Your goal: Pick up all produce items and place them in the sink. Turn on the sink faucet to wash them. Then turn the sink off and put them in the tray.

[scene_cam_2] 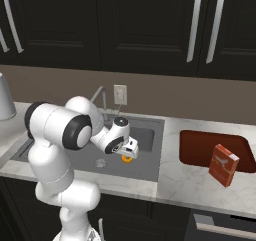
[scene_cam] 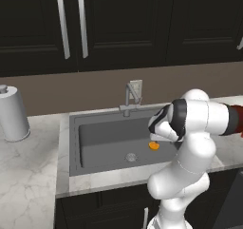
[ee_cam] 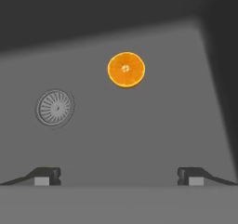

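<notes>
A kitchen with dark cabinets (scene_cam: 123,23) above a pale marble counter (scene_cam: 28,171) and a brown wall behind it. Set into the counter is a large dark grey sink (scene_cam: 107,140), framed by a grey rim, with a slim metal faucet (scene_cam: 129,99) at its back edge and a white outlet plate (scene_cam_2: 120,94) on the wall just behind. A round metal drain (ee_cam: 55,107) sits in the sink floor. Near it, well apart from the walls, lies a bright orange slice (ee_cam: 126,69), flat on the basin floor, cut face up.

The white robot arm reaches over the front rim and down into the basin. Its gripper (ee_cam: 118,176) hangs above the sink floor, fingers spread wide, holding nothing; the orange slice lies ahead of the fingertips, not between them.

To the right of the sink, on the counter, rests a dark red tray (scene_cam_2: 200,147), with a small red box (scene_cam_2: 223,165) standing tilted at its front right edge. At the far left of the counter stands a white roll on a holder (scene_cam: 13,113).
</notes>
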You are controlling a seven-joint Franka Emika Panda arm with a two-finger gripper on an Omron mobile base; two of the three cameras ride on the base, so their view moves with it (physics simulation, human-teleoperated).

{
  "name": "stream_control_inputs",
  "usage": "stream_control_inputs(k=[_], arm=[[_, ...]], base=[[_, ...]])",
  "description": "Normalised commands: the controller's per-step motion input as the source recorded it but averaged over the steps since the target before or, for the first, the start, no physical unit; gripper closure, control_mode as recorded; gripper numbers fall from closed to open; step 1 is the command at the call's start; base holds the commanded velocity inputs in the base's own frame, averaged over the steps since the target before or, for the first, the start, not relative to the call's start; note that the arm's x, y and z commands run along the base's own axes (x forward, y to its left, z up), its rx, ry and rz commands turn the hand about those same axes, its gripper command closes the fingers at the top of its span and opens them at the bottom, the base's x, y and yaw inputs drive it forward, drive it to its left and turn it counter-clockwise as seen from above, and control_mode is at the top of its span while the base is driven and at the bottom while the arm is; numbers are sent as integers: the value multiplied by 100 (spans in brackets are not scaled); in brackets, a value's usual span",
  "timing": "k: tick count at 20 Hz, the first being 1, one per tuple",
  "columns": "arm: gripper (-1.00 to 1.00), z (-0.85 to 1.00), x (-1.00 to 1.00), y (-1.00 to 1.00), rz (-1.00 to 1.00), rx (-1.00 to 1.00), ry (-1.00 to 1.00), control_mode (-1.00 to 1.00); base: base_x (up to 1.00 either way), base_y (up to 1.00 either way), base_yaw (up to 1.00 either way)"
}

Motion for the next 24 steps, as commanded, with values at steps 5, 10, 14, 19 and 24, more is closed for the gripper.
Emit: stream_control_inputs(k=[5, 10, 14, 19, 24], arm=[[-100, -5, 4, 0, 0, 0, 0, -100], [-100, -11, 8, 1, 0, 0, 0, -100], [-100, -12, 10, 0, 0, 0, 0, -100], [-100, -13, 10, 0, 0, 0, 0, -100], [-100, -12, 11, 0, 0, 0, 0, -100]], base=[[0, 0, 0], [0, 0, 0], [0, 0, 0], [0, 0, 0], [0, 0, 0]])
